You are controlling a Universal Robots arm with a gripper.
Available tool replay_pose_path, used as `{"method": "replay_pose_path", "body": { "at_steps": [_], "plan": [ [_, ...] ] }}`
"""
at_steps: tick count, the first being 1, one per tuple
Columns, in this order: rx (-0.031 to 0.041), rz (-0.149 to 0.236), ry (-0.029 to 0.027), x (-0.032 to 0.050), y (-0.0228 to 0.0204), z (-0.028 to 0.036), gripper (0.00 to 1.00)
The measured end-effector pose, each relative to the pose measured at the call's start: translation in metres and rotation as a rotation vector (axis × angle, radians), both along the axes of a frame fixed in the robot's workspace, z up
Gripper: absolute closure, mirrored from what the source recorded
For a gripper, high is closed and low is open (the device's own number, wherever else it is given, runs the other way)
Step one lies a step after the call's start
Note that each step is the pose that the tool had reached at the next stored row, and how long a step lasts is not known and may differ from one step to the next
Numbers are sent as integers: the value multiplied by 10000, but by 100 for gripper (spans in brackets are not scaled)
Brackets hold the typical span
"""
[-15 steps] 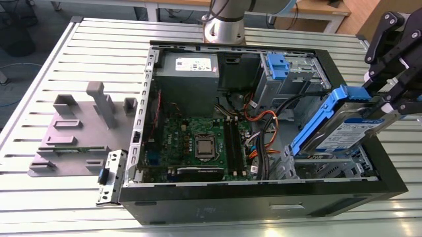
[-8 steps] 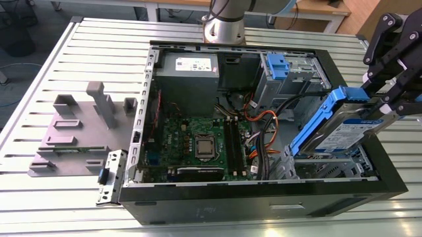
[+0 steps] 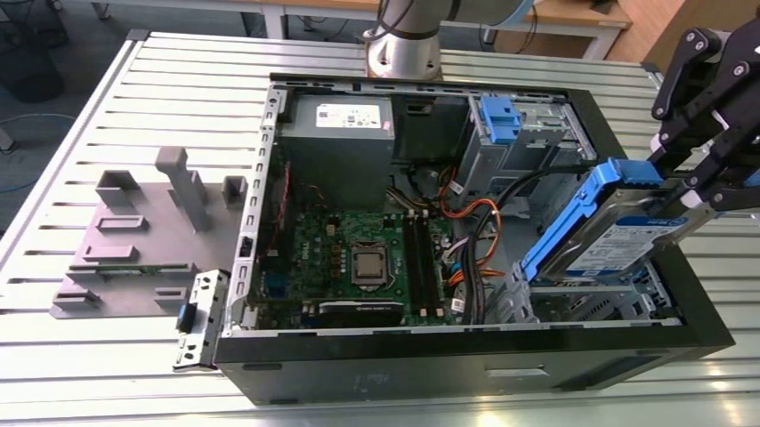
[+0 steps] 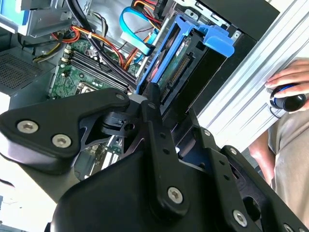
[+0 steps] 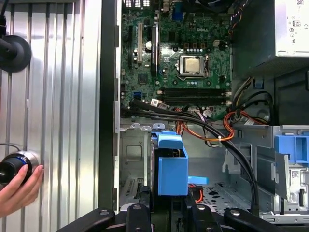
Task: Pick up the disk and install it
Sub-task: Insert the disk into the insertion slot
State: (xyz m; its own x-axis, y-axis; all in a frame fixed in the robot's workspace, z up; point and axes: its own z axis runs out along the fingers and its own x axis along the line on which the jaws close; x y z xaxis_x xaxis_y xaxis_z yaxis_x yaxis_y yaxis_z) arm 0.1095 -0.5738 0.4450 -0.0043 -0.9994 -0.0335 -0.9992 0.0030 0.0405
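Slatted metal table [image 3: 202,89]: open computer case [image 3: 475,356], grey fixture [image 3: 142,240] beside it.

Table [image 3: 84,124]: slatted silver metal, brightly and evenly lit. Floor [image 3: 113,18]: dark grey, lay beyond the table's far edge. Desk [image 3: 311,5]: wooden top on white legs, stood at the back. Cable [image 3: 17,120]: blue, trailed across floor.

Mid-frame, the black gripper [image 4: 159,104] clamps the blue-framed disk [image 4: 179,60] edge-on, the green motherboard [image 4: 79,79] lies beyond it, and at the frame's edge a person's hand [image 4: 292,77] covers a dark round device [image 4: 289,102].
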Motion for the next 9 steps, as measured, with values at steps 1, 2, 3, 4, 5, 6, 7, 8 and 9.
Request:
{"method": "replay_pose_path", "body": {
  "at_steps": [1,2,3,4,5,6,7,8,9],
  "plan": [
    [-2,0,0,0,0,-5,65],
    [-3,1,0,0,0,-9,65],
    [-5,1,0,0,0,-9,65],
    [-4,2,0,0,0,-12,65],
    [-4,1,0,0,0,-19,65],
    [-5,1,0,0,0,-29,65],
    [-7,1,0,0,0,-43,65],
    [-9,1,0,0,0,-58,65],
    [-14,2,0,0,0,-74,65]
  ]
}}
